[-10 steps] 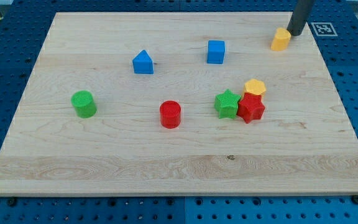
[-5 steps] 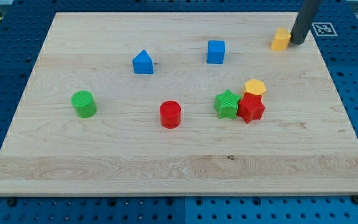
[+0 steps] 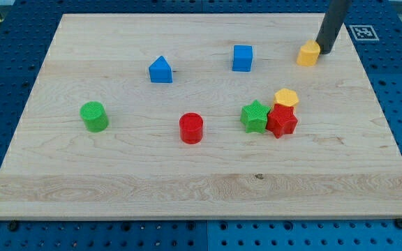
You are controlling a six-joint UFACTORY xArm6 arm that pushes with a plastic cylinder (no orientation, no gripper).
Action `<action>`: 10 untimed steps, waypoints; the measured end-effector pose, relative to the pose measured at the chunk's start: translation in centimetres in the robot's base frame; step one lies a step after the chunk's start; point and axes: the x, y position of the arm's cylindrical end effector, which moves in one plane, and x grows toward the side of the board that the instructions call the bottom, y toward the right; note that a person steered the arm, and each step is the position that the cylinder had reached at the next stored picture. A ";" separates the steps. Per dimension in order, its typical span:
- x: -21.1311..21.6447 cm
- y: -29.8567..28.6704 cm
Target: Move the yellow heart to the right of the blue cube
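Note:
The yellow heart (image 3: 308,54) lies near the top right of the wooden board, well to the right of the blue cube (image 3: 242,58) and a little higher in the view. My tip (image 3: 324,51) stands against the heart's right side, touching it. The dark rod rises from there out of the view's top.
A blue pentagon-like block (image 3: 160,70) lies left of the cube. A green cylinder (image 3: 94,116) and a red cylinder (image 3: 191,128) sit lower left. A green star (image 3: 255,116), red star (image 3: 282,121) and yellow hexagon (image 3: 285,97) cluster below the heart. The board's right edge (image 3: 375,77) is near.
My tip stayed low at the heart's right side and moved left and down in the view. The heart slid left and a little down, toward the blue cube.

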 end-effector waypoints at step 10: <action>0.5 -5.5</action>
